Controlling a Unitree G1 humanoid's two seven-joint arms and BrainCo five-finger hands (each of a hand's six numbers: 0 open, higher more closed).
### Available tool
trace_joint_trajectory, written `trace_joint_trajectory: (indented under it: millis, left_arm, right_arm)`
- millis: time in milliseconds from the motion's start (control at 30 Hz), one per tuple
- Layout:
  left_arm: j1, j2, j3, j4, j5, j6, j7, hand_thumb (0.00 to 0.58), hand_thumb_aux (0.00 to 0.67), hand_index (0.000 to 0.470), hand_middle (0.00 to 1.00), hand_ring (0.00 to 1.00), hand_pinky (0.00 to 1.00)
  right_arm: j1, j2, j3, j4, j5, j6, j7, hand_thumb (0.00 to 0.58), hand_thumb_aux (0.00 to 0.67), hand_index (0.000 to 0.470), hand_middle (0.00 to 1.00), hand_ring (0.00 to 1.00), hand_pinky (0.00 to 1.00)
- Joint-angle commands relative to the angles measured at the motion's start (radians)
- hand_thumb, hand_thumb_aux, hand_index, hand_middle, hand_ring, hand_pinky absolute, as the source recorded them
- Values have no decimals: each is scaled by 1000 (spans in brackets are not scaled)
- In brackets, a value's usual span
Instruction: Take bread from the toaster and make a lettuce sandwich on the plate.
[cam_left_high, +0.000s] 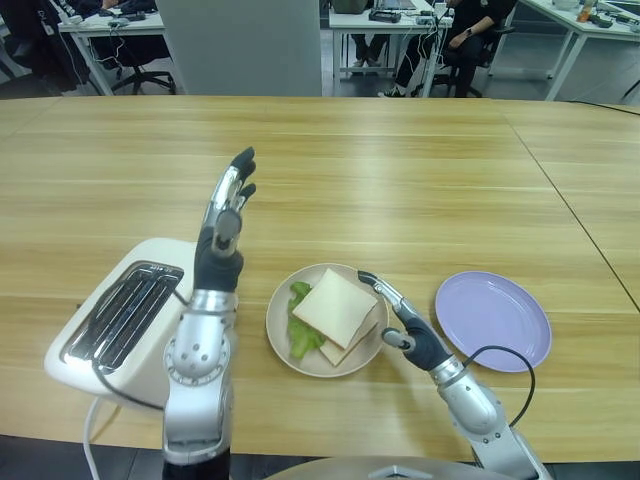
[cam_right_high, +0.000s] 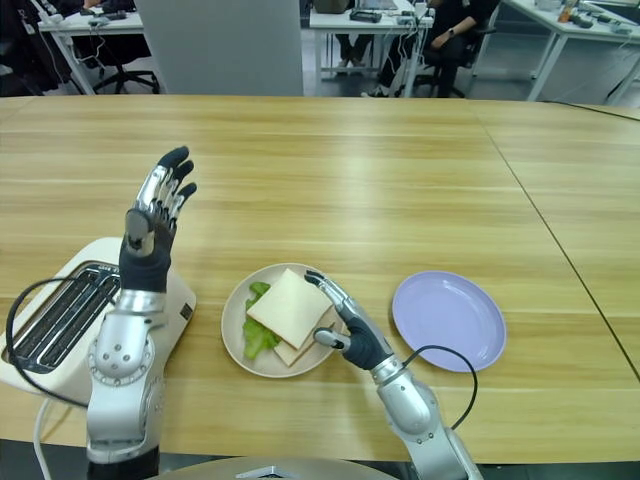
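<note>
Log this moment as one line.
sandwich with lettuce on beige plate | left hand open, raised beside toaster | right hand open, raised above sandwich edge

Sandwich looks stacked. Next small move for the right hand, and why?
Probably pull the right hand back from above the plate: top bread already sits over lettuce and a lower slice, toaster slots look empty, and its fingers hold nothing.

One white plastic toaster (cam_left_high: 110, 320) at near left; two round plates, a beige plate (cam_left_high: 330, 371) and a purple plate (cam_left_high: 492, 320); two square bread slices (cam_left_high: 335, 305); one green lettuce leaf (cam_left_high: 303, 338).
</note>
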Motion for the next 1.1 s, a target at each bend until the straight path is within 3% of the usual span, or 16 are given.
trace_joint_trajectory:
  millis: [33,67,100,133,167,200,300,567,1100]
  left_arm:
    - [143,9,-73,-10,-43,-53,-41,561,549,377,278,278,278]
    - [193,28,-96,5,-17,-92,-52,580,670,460,365,365,365]
    - [238,43,-115,24,8,-132,-57,580,670,460,616,616,616]
    - [282,60,-137,45,29,-168,-64,580,670,460,741,741,741]
    - [322,72,-157,67,38,-200,-68,580,670,460,902,902,902]
    - [356,81,-174,84,26,-216,-77,580,670,460,1000,1000,1000]
    - [428,109,-219,147,-12,-260,-112,580,670,460,1000,1000,1000]
    - [488,168,-213,280,-58,-310,-155,580,670,460,1000,1000,1000]
    - [489,233,-255,446,-29,-125,-202,580,670,460,1000,1000,1000]
  right_arm:
    - [61,4,17,-15,133,-9,65,0,0,0,329,329,329]
    - [80,5,21,-11,156,-23,77,0,0,0,404,404,404]
    - [97,6,23,-5,178,-38,88,429,328,225,596,596,596]
    - [110,4,29,6,194,-55,101,579,641,440,694,694,694]
    - [122,3,32,19,209,-66,114,580,670,460,784,784,784]
    - [133,3,34,33,220,-71,123,580,670,460,851,851,851]
    - [154,4,32,89,206,-86,128,580,670,460,910,910,910]
    - [191,3,46,171,157,-75,134,580,670,460,890,890,890]
    - [186,25,47,259,137,93,138,580,670,460,867,867,867]
